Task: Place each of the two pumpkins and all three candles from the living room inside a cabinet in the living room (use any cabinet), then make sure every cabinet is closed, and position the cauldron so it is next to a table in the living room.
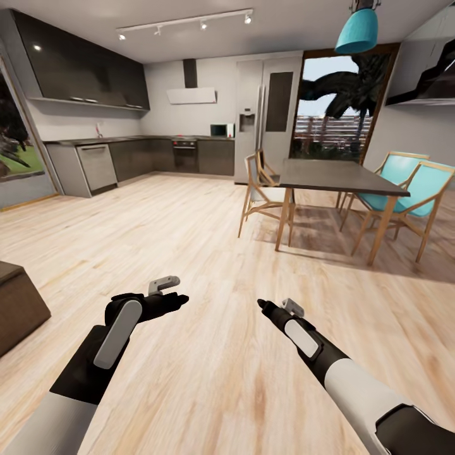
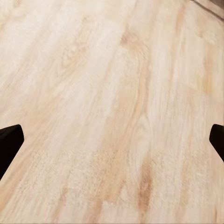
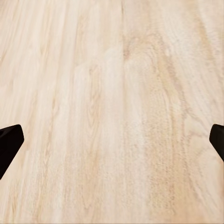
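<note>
Currently, the left gripper [image 1: 180, 299] and the right gripper [image 1: 262, 305] are both held out over the wooden floor [image 1: 189, 240], each with its fingers spread wide and nothing between them. Beyond the right gripper stands a dark-topped dining table [image 1: 338, 177] with wooden chairs [image 1: 262, 189] around it. Beyond the table, kitchen units [image 1: 139, 158] line the far wall. A dark-brown block [image 1: 19, 303] lies well apart from the table, beside the left arm.

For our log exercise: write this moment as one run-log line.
phase: in transit | left hand: open, empty | right hand: open, empty | below: wood floor | ahead: dining table, kitchen
</note>
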You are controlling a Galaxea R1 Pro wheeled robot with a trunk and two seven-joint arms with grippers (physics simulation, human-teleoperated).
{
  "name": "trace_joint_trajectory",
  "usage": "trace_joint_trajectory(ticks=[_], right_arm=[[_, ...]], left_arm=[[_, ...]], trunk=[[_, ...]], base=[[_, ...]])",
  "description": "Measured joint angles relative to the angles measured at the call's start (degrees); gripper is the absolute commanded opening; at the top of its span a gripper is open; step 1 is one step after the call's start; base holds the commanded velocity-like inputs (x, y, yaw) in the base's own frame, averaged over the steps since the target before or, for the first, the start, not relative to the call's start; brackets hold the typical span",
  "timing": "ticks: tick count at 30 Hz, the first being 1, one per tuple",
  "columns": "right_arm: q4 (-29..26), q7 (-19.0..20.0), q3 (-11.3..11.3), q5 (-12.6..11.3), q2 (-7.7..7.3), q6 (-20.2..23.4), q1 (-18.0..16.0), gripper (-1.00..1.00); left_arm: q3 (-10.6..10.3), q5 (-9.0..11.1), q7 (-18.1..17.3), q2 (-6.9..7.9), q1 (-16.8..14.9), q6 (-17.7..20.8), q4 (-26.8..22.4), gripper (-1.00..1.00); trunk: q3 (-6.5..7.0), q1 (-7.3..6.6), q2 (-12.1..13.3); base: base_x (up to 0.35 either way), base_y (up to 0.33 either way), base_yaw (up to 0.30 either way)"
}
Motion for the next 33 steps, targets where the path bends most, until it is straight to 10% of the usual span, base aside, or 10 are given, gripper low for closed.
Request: trace_joint_trajectory(ticks=[33], right_arm=[[0.0,0.0,0.5,0.6,0.08,-1.1,0.0,1.00]], left_arm=[[0.0,0.0,-0.2,0.01,0.0,-0.1,0.0,1.00]], trunk=[[-2.76,0.00,0.0]], base=[[0.099,-0.076,0.147]])
